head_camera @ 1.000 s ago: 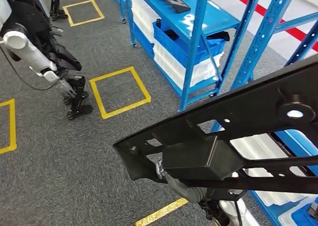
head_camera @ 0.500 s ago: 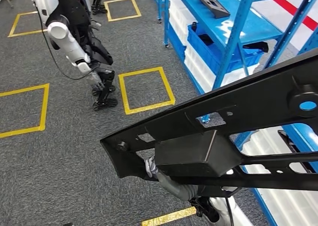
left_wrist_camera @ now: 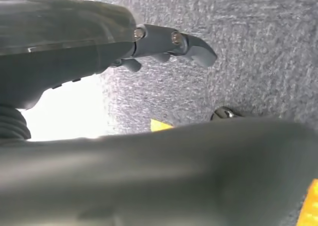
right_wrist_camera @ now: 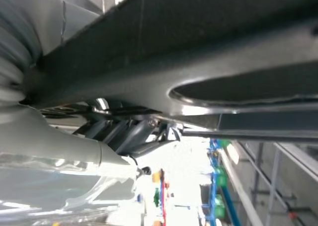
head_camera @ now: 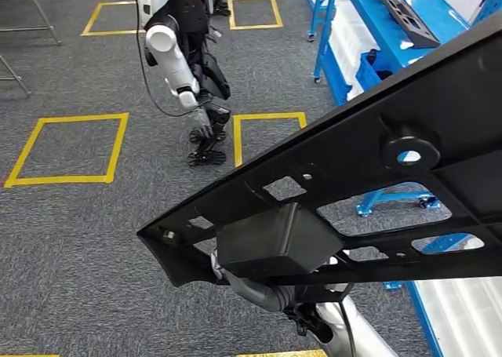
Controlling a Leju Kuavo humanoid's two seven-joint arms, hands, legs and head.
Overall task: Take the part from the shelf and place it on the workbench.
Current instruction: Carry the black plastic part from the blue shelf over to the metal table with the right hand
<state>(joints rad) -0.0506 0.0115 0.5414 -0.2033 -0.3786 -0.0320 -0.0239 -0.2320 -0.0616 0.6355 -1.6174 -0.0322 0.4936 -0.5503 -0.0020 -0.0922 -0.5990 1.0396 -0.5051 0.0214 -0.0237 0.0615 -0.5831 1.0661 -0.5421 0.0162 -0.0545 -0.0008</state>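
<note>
The part (head_camera: 355, 169) is a long black frame with cut-outs and a box-shaped block underneath; it stretches across the head view from lower left to upper right, carried above the carpet. My left hand (head_camera: 232, 277) holds it from below near its left end, its grey fingers against the underside. In the left wrist view the dark fingers (left_wrist_camera: 176, 42) reach out over the carpet, with the part (left_wrist_camera: 187, 176) a blurred dark bar close by. In the right wrist view my right hand (right_wrist_camera: 112, 136) grips the part (right_wrist_camera: 210, 52), dark fingers under its edge.
Another humanoid robot (head_camera: 180, 55) stands on the grey carpet ahead, beside yellow floor squares (head_camera: 65, 149). The blue shelf (head_camera: 379, 35) is at the upper right with a second black part (head_camera: 402, 12) on it. Metal stand legs (head_camera: 23, 20) are at the far left.
The whole view has swung left: the shelf has slid to the right edge and the other robot toward the middle. The part stays in my hands.
</note>
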